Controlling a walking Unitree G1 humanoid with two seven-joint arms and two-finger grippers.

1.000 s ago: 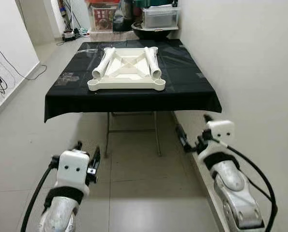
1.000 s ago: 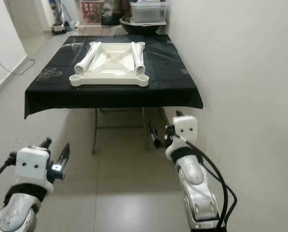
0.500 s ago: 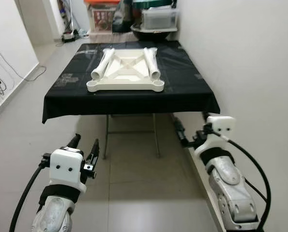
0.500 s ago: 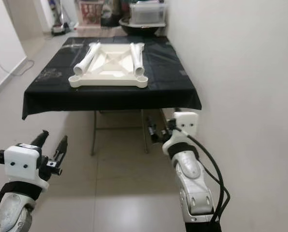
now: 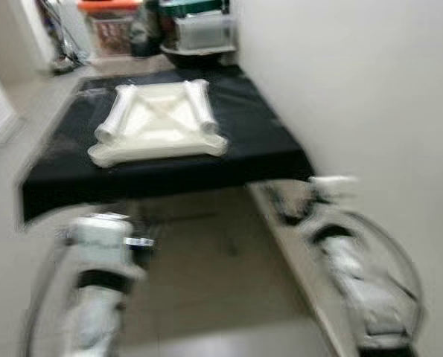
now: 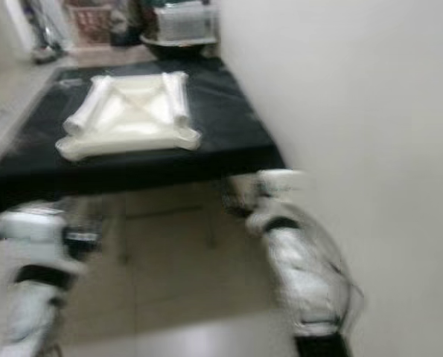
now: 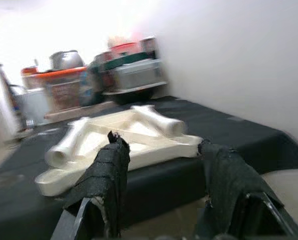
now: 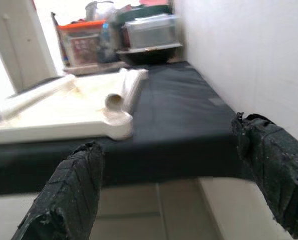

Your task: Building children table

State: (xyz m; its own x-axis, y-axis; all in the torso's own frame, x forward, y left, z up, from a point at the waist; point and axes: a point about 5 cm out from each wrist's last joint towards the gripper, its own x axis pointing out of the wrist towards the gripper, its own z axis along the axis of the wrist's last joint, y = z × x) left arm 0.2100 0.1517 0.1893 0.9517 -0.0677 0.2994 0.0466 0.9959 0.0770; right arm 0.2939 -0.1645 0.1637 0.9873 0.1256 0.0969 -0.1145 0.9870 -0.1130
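On the black-cloth-covered folding table [image 5: 266,141] ahead of the robot lies the cream plastic children's tabletop [image 5: 158,123], flipped underside up: squarish w/ rounded corner sockets, an X-shaped rib brace across the middle, & two cream round tube legs [image 5: 199,106] resting loose along its two sides, open ends facing the robot. It sits towards the table's near edge, roughly centred across it; head views are blurred, so finer detail can't be told. Behind the table's far end, against the white wall [image 5: 355,82], are a clear lidded storage box [image 5: 200,30] atop a dark round basin [image 5: 195,53] & an orange-lidded bin [image 5: 109,30]. Left gripper [image 7: 164,185] is at the table's near edge, just above table-top height, fingers spread apart w/ nothing between them. Right gripper [image 8: 174,195] is near the wall, just above the height of the table's near edge, fingers likewise wide apart & empty.
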